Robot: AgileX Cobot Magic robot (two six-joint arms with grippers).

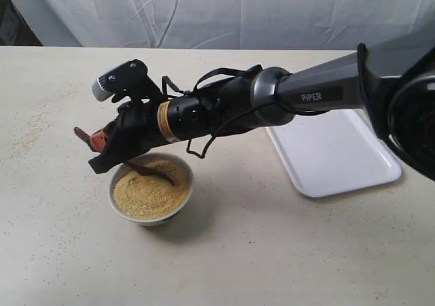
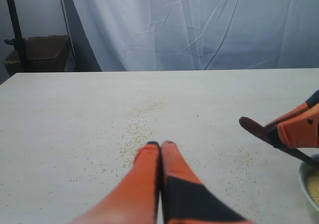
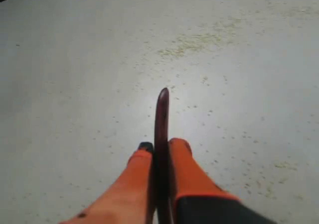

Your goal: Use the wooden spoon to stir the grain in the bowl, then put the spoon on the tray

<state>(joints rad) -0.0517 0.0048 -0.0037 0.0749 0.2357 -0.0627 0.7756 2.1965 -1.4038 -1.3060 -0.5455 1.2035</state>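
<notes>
The right fingers (image 3: 192, 176) pinch the spoon (image 1: 151, 171) tight, its head sits in the grain (image 1: 149, 196) in the bowl (image 1: 189, 182), so slow, small circles should keep grain from spilling.

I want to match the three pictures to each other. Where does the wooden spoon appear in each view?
Exterior view: left of centre; the wooden spoon has its head in the grain.
Left wrist view: near the picture's right edge, handle slanting toward the bowl.
Right wrist view: picture's middle, handle seen lengthwise.
Shared landmark: the orange fingers of the right end effector, clamped on the handle.
</notes>
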